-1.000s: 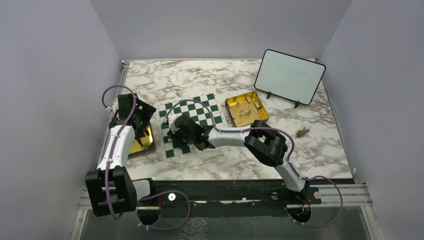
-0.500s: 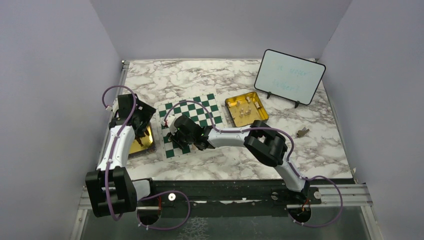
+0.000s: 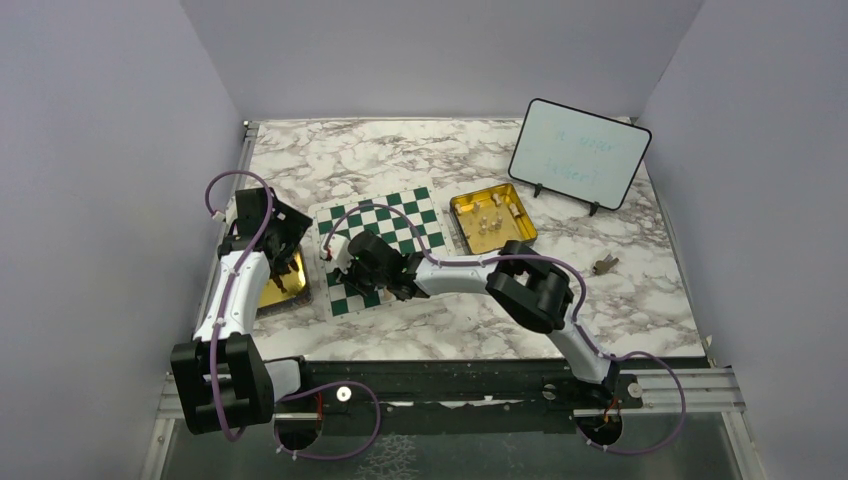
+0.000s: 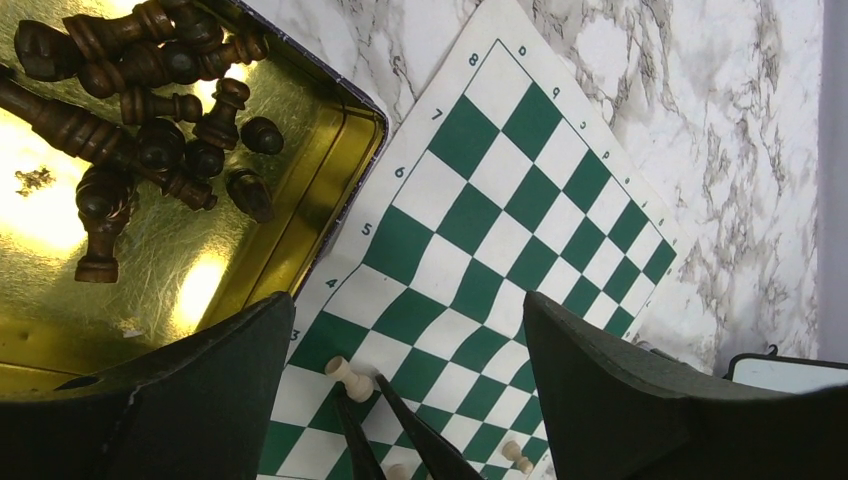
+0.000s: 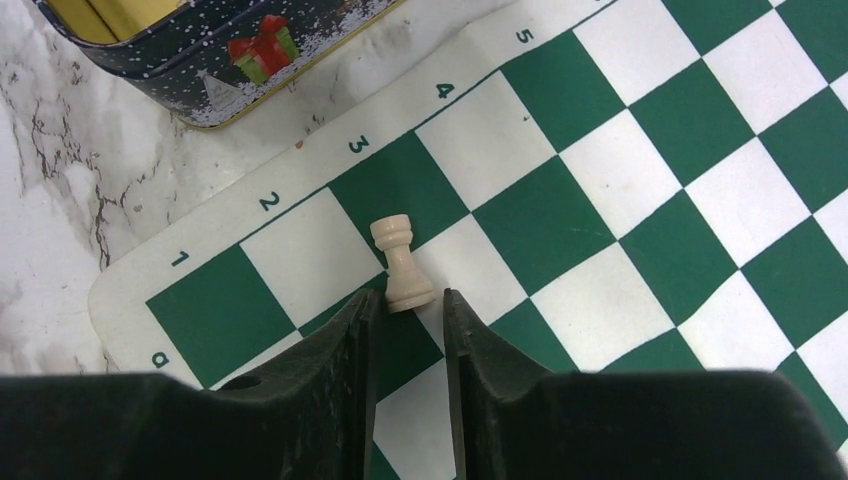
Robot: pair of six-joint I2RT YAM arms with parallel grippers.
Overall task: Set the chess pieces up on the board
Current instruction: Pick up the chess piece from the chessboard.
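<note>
Jaws of the right gripper stand narrowly apart at the bottom of the right wrist view, with a cream rook lying on its side just beyond their tips. Slivers of board show on either side of its base, so I judge it free, not clamped. The rook lies on the chess mat near the corner at the lower left of that frame, by the edge numbers 2 and 3, seemingly close to a meeting of squares and not on the corner square itself.

The left gripper hangs wide open and empty over the seam between the mat and a gold tin of dark chess pieces at the upper left of its view. In the top view a second gold tin, right of the mat, holds several cream pieces.

The step in hand looks like seating this rook. Next, the right fingers must either close on it squarely to nudge it into one square, or draw back without brushing it, then go to the tin of cream pieces
</note>
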